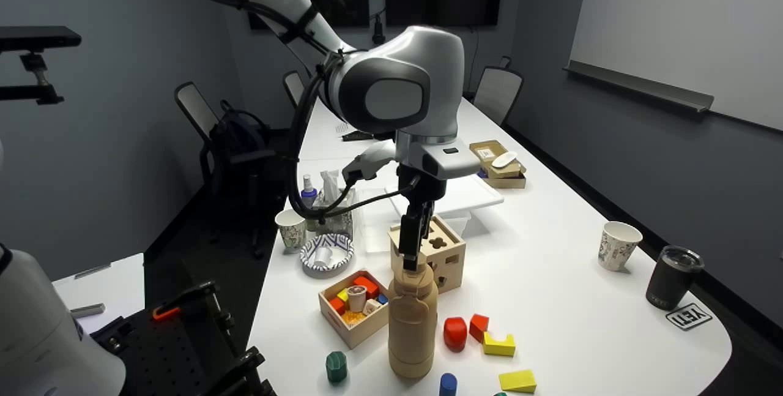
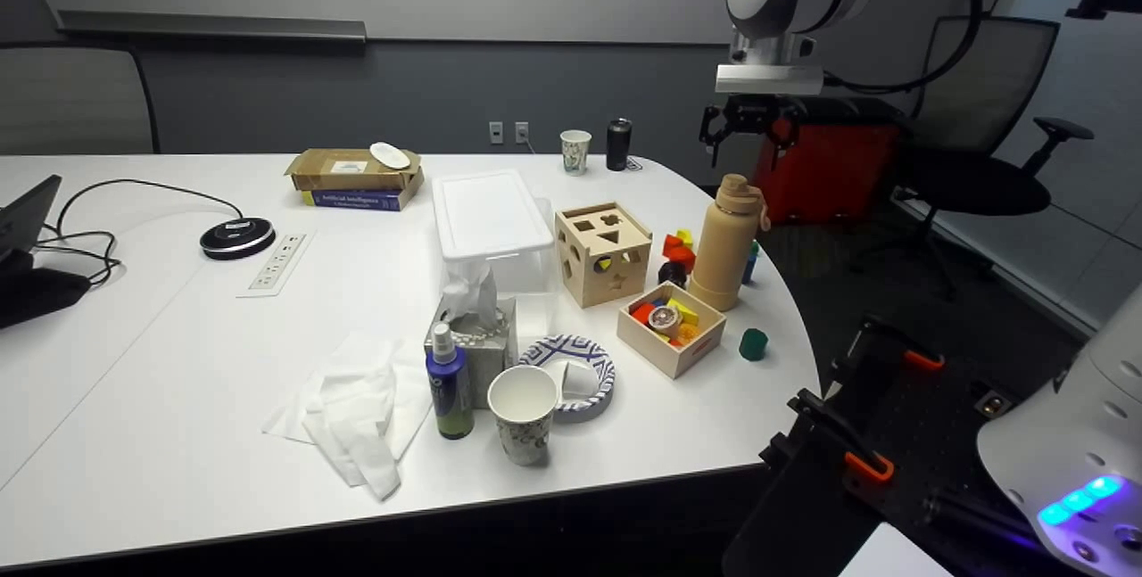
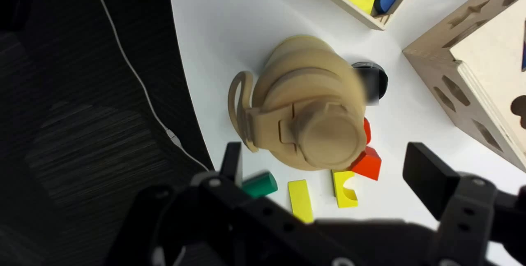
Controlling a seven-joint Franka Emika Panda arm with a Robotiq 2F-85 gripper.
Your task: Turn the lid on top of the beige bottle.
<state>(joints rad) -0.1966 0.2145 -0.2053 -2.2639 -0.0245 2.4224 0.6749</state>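
Claw point(image 2: 748, 153) released, its fingers point(image 3: 431, 179) spread wide holding nothing, I hang over the right end of the white counter point(image 2: 178, 452), as an exterior view has it. On it stands the wooden cube point(image 2: 605, 269); to its right, near the counter's right edge, is the beige bottle point(image 2: 721, 256), upright, apart from cube and claw alike. Its walls look stiff and smooth, so I'd expect no give under a squeeze and perhaps some slip. How full it is I can't tell; if light, it could spin with the twist or tip over, since nothing grips its body. The lid point(image 3: 331, 138) sits on top, in the wrist view roughly centred between the fingertips. I take it for rigid and narrow, good for pinching: I'd come straight down and squeeze evenly across opposite sides before turning. The strap loop point(image 3: 244, 126), to its left there, looks bendier, likely to snag, and a poor hold.
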